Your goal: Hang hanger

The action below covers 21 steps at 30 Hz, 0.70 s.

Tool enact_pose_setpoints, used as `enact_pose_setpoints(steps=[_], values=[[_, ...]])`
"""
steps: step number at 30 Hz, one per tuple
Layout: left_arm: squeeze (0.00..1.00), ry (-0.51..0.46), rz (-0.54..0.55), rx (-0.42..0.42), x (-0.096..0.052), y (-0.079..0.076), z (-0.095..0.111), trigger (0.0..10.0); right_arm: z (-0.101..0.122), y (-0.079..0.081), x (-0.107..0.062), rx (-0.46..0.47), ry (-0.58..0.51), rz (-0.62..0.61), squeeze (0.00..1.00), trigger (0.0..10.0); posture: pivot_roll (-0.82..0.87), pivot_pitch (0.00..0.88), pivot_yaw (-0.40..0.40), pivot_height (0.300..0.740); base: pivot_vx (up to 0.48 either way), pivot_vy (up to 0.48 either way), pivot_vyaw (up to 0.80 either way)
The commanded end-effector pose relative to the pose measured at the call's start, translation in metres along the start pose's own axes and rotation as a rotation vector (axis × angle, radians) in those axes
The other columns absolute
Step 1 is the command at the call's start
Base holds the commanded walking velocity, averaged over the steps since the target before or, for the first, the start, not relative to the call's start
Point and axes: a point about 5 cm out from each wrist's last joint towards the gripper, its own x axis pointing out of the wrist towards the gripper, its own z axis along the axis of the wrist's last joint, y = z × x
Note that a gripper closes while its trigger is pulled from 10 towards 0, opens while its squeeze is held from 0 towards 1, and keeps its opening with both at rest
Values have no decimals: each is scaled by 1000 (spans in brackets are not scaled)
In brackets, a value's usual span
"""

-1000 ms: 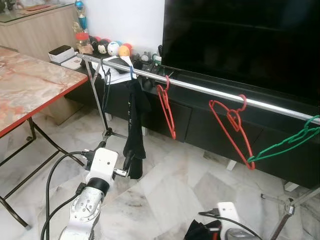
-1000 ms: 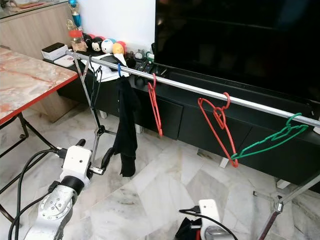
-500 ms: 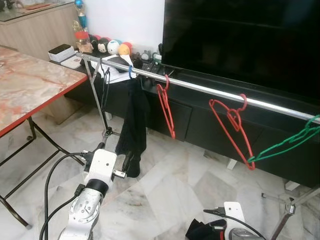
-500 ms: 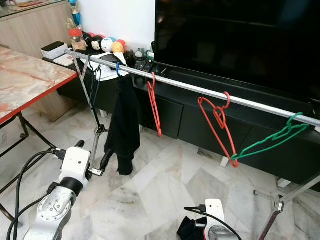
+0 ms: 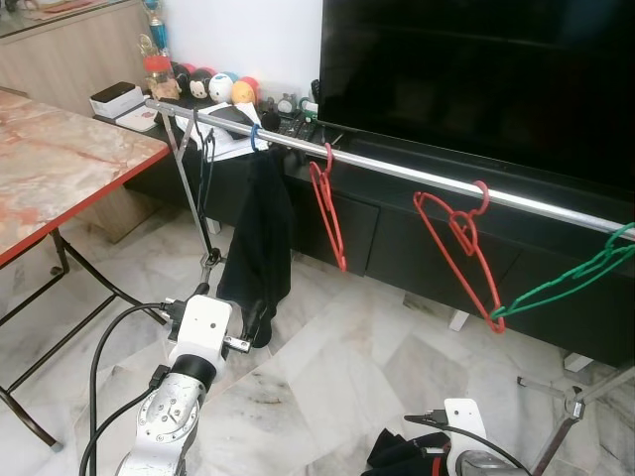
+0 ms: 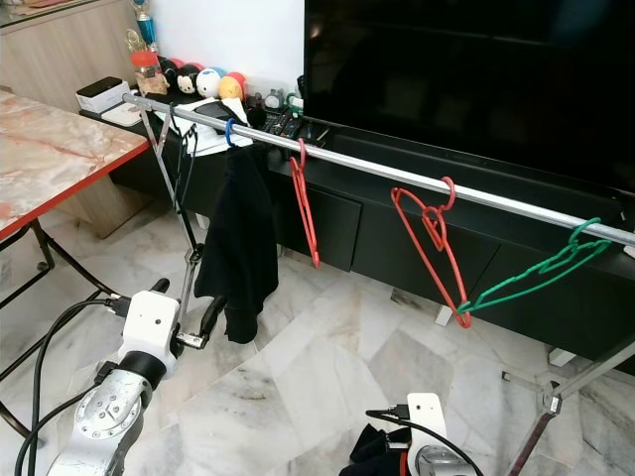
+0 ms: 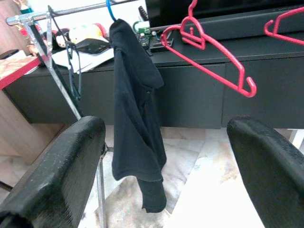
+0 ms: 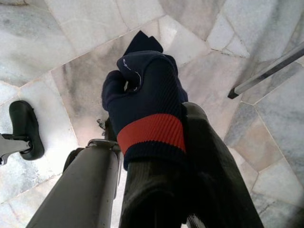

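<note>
A steel rail [image 5: 397, 171] runs in front of the TV cabinet. A black garment [image 5: 260, 238] hangs from it on a blue hanger [image 5: 254, 139]. Further right on the rail hang two bare red hangers [image 5: 329, 213] [image 5: 458, 248] and a green hanger [image 5: 575, 283]. My left gripper [image 5: 256, 322] stands open in front of the garment, with nothing between its fingers [image 7: 71, 161]. My right gripper [image 8: 166, 118] hangs low over the floor, shut on a navy cloth with a red band [image 8: 142, 90], which covers one finger.
A marble-topped table [image 5: 60, 169] with a red edge stands at the left. The big black TV [image 5: 476, 79] and its low cabinet [image 5: 417, 238] are behind the rail. The rail's stand legs [image 5: 571, 412] reach onto the floor at the right. Toys and boxes line the cabinet's left end.
The black garment has swung and turned on its hanger, now hanging broader and a little to the left. Both arms stay where they were. The camera has shifted slightly.
</note>
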Motion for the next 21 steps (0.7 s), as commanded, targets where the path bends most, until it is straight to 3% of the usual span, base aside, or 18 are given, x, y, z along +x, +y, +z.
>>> enact_pose_setpoints(steps=[1, 7, 21], values=[[0, -2, -9, 4, 0, -1, 3, 10000, 4, -1, 0, 0, -14, 7, 0, 10000, 26, 0, -34, 740, 0, 0, 0], [0, -1, -13, 3, 0, -1, 2, 10000, 4, 0, 0, -3, -11, 15, 0, 10000, 26, 0, -34, 740, 0, 0, -213], [0, 0, -23, 6, -1, -2, 1, 10000, 4, -1, 0, -19, -18, 19, 0, 10000, 33, 0, -37, 740, 259, 0, 0]])
